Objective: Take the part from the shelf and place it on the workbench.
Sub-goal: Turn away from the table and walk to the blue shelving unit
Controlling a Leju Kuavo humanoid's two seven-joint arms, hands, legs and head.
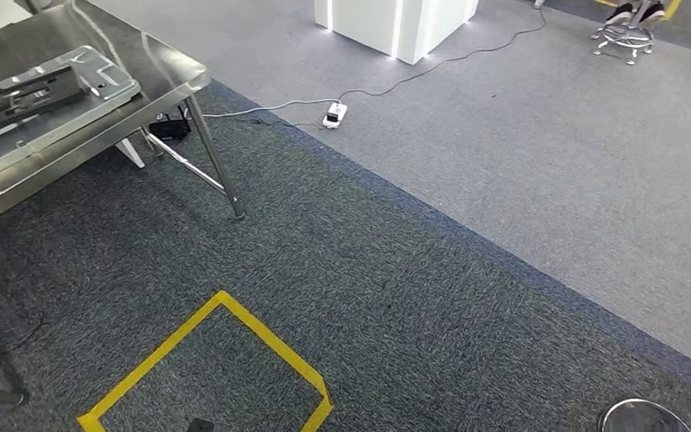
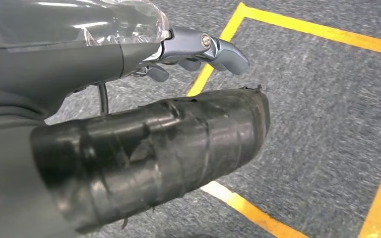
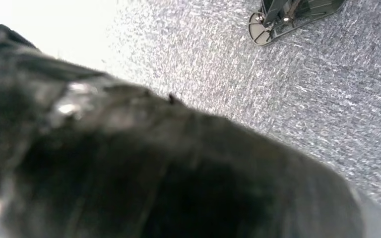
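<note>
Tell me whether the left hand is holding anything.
Empty, as far as shows: in the left wrist view the left hand hangs over the carpet, its fingers curled in with nothing visible between them.

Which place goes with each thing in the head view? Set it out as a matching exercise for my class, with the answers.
Things:
1. metal table
2. yellow tape square
3. power strip
4. white block

Places:
A. top middle, on the light carpet
B. upper left
C. bottom, on the dark carpet
D. where dark and light carpet meet, on a white cable

Pairs: 1-B, 2-C, 3-D, 4-A
</note>
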